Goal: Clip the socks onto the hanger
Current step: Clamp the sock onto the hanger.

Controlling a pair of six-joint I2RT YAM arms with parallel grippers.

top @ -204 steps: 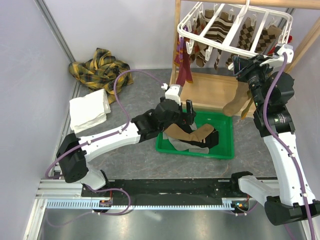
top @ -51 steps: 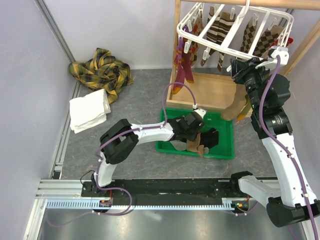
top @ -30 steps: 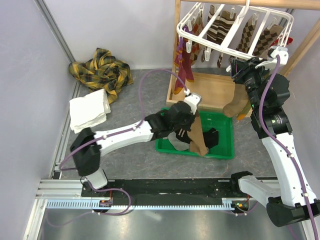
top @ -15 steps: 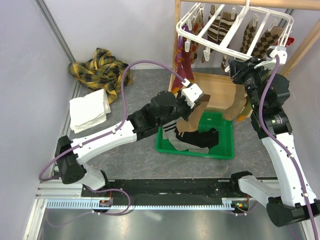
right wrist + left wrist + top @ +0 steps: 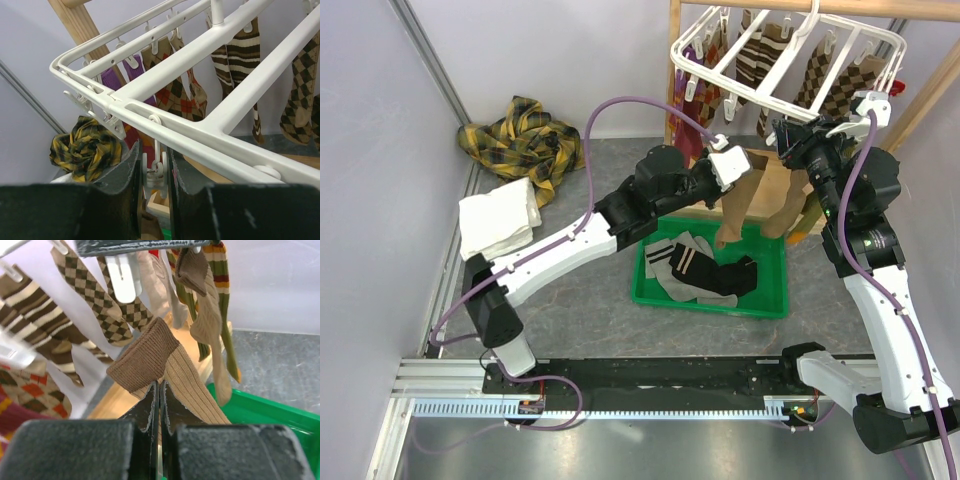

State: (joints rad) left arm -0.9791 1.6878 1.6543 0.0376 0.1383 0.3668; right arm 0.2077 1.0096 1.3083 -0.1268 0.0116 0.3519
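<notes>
The left pincer [image 5: 159, 390] is clenched on a tan sock [image 5: 167, 357], nipping it just under the brown ribbed cuff. The cuff stands up above the fingertips. The rest of the sock droops below the pincer, its toe dangling over the far edge of the green bin [image 5: 710, 306]. Down in that bin, below the left pincer and nearer the arm bases, lie more socks [image 5: 705, 270], grey with dark bands and black.

The hanger [image 5: 790, 62], a white plastic grid, hangs from the wooden frame [image 5: 672, 70], above and beyond both pincers. The right pincer [image 5: 154, 150] is up under its near rail, grasping one dangling white clip [image 5: 155, 170] between its pads.

Past that pincer, socks hang from the farther clips: brown-striped socks [image 5: 237, 60], brown diamond-patterned ones [image 5: 300, 95], an orange-diamond pair [image 5: 182, 100] and a purple one [image 5: 117, 80]. Just beyond the left pincer a beige sock [image 5: 207, 320] hangs beside an olive striped one [image 5: 222, 285].

Well off to the left of the left pincer, a yellow plaid cloth [image 5: 525, 140] and a folded white towel [image 5: 498, 222] lie close together on the grey table [image 5: 590, 320].
</notes>
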